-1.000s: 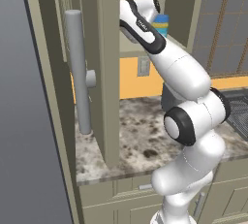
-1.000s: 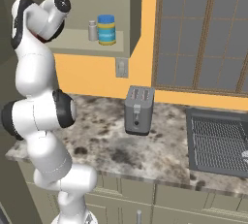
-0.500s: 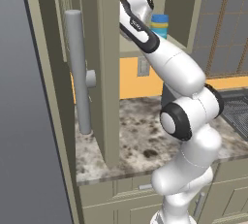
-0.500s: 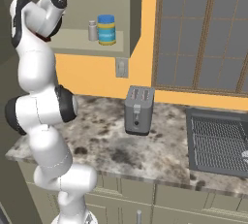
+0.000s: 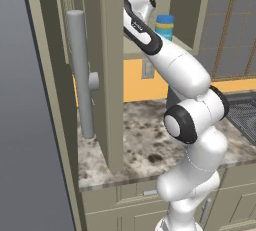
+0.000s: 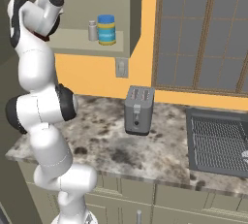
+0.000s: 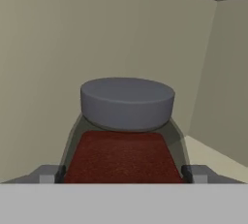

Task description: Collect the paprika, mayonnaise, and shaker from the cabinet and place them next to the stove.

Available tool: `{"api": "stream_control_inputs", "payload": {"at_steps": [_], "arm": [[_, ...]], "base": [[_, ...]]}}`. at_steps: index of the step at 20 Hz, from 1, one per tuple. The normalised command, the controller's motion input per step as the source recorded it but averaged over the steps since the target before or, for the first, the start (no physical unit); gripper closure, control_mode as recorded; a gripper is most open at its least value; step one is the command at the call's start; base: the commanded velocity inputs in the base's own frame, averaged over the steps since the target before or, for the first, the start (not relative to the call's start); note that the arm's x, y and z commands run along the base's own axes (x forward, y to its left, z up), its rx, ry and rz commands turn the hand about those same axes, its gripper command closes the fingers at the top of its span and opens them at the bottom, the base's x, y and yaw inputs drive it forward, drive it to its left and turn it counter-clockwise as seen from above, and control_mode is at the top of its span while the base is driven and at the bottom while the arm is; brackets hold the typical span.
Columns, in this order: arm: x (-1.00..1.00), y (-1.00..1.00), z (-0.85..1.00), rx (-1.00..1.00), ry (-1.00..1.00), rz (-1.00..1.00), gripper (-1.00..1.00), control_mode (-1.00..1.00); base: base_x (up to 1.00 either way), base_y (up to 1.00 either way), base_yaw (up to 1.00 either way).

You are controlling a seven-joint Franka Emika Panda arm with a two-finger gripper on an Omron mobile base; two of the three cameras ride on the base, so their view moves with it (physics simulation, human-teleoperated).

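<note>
Pincer [image 7: 124, 173] is sitting right up on the paprika [image 7: 123, 157], a dark red bottle with a grey-dark cap, and the two fingertips [image 7: 48, 173] are flanking the bottle's body on either side. The jaws are standing wide, hugging the bottle's flanks, but whether they are actually pressing on it I cannot tell from this close-up.

For the step in hand, the grab, I'd say the thing to get right is squaring up: the bottle is looking centred between the tips, so closing evenly on the body below the cap should be giving a firm hold, then lifting slightly before drawing straight back out past the cabinet [image 5: 112, 75] door edge.

Looking into the cabinet now: on its inner shelf [image 6: 72, 41] the mayonnaise [image 6: 106, 29], the blue-lidded jar, is standing upright, and the little grey shaker [image 6: 92, 30] is standing just beside it, touching or nearly so. The arm's white wrist is reaching into the left part of that same shelf space.

Down on the desk [image 6: 111, 145] a grey toaster [image 6: 139, 110] is standing, and the sink [image 6: 218, 140] is lying off to its right, well apart from the cabinet.
</note>
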Motion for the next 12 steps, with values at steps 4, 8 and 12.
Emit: {"api": "stream_control_inputs", "payload": {"at_steps": [4, 8, 12], "arm": [[-0.03, 0.0, -0.37, 0.0, -0.01, 0.0, 1.0, -1.0], [-0.19, 0.0, -0.5, 0.02, -0.09, 0.0, 1.0, -1.0], [-0.77, -0.3, -0.08, 0.05, -0.15, 0.0, 1.0, -1.0]], "base": [[0.0, 0.0, 0.0], [0.0, 0.0, 0.0], [0.0, 0.0, 0.0]]}}
